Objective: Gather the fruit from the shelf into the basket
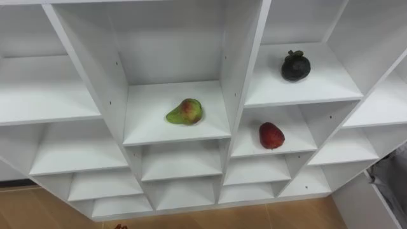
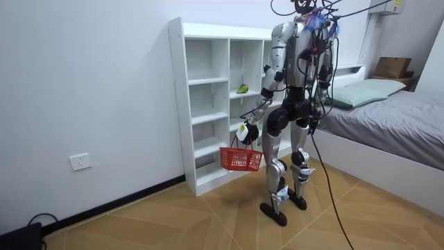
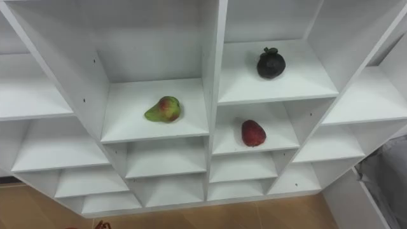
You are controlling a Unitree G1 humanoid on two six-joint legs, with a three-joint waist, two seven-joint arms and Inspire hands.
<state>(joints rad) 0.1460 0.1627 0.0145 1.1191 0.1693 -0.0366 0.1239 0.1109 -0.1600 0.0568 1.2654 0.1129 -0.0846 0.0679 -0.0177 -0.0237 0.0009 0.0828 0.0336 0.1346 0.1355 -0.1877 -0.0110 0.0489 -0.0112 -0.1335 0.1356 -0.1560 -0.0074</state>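
**Three fruits on the closet shelves, basket hanging from the left hand**

Seen from the head camera, the white closet (image 1: 238, 57) is a grid of open compartments. The compartments furthest left hold nothing. In the middle column, a green pear (image 1: 185, 112) with a reddish blush lies on its side on the shelf board, towards the front and a little right of centre, its narrow end pointing left. One column to the right and one shelf lower, a red fruit (image 1: 271, 135) sits near the middle of its compartment, apart from the walls. Above it, on the shelf level with or slightly higher than the pear's, a dark, nearly black round fruit (image 1: 296, 66) with a leafy cap stands upright near the middle of its board.

In the room view the robot stands upright on the wooden floor (image 2: 173, 222), close in front of the closet and facing it, with a bed (image 2: 402, 118) on the room view's right. Its left hand (image 2: 248, 132) hangs low at thigh height with its fingers curled round the handle of a red basket (image 2: 241, 159), which dangles just below it, between the robot's legs and the closet. From this angle I cannot tell whether the basket holds anything.
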